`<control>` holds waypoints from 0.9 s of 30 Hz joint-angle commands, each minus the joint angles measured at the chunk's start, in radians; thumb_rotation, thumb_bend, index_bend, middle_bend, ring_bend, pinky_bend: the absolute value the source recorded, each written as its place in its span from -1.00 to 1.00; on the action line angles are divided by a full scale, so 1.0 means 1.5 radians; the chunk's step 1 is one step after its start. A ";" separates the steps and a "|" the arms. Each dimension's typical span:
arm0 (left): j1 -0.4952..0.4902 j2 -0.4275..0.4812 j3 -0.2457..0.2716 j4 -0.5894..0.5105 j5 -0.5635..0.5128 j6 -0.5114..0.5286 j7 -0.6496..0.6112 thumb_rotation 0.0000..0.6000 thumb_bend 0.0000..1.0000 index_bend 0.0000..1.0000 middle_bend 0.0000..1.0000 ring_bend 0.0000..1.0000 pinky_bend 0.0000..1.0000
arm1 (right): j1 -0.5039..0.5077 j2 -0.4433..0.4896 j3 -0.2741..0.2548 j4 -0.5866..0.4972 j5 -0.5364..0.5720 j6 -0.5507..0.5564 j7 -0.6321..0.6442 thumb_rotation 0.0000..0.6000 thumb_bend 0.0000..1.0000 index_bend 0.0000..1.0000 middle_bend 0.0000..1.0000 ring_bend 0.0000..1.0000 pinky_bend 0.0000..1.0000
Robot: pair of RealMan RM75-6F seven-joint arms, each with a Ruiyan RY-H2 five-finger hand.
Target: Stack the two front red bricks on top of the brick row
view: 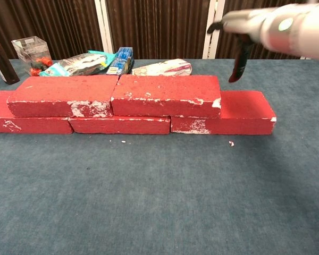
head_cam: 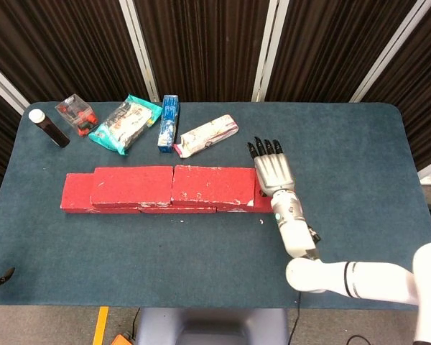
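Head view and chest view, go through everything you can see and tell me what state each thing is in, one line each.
Right hand: open, fingers extended, raised clear of the bricks.
Left upper brick: stacked on the bottom row.
Right upper brick: stacked, butted against the left one.
Bottom brick row: flat on the table.
Dark bottle: capped.
Clear box: holding red items.
Teal packet: lying flat.
Blue box: lying flat.
White packet: lying flat.

Two upper red bricks on the brick row, blurred robot hand above.
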 commanded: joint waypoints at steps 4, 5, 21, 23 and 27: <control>-0.003 -0.009 0.002 -0.003 0.010 0.006 0.011 1.00 -0.54 -1.00 -1.00 -1.00 -0.94 | -0.308 0.119 -0.252 -0.162 -0.549 0.226 0.284 1.00 -1.00 -0.74 -0.83 -1.00 -1.00; -0.003 -0.010 0.002 -0.002 0.014 0.008 0.010 1.00 -0.54 -1.00 -1.00 -1.00 -0.94 | -0.339 0.114 -0.282 -0.133 -0.602 0.250 0.320 1.00 -1.00 -0.74 -0.83 -1.00 -1.00; 0.004 -0.052 0.007 0.075 0.151 0.093 -0.059 1.00 -0.54 -1.00 -1.00 -1.00 -0.96 | -0.537 0.109 -0.290 0.121 -0.644 0.326 0.524 1.00 -1.00 -0.75 -0.83 -1.00 -1.00; 0.004 -0.061 0.006 0.086 0.167 0.109 -0.057 1.00 -0.54 -1.00 -1.00 -1.00 -0.96 | -0.542 0.116 -0.280 0.113 -0.628 0.308 0.521 1.00 -1.00 -0.75 -0.83 -1.00 -1.00; 0.005 -0.078 0.007 0.107 0.194 0.134 -0.049 1.00 -0.54 -1.00 -1.00 -1.00 -0.96 | -0.546 0.129 -0.264 0.089 -0.595 0.267 0.495 1.00 -1.00 -0.75 -0.83 -1.00 -1.00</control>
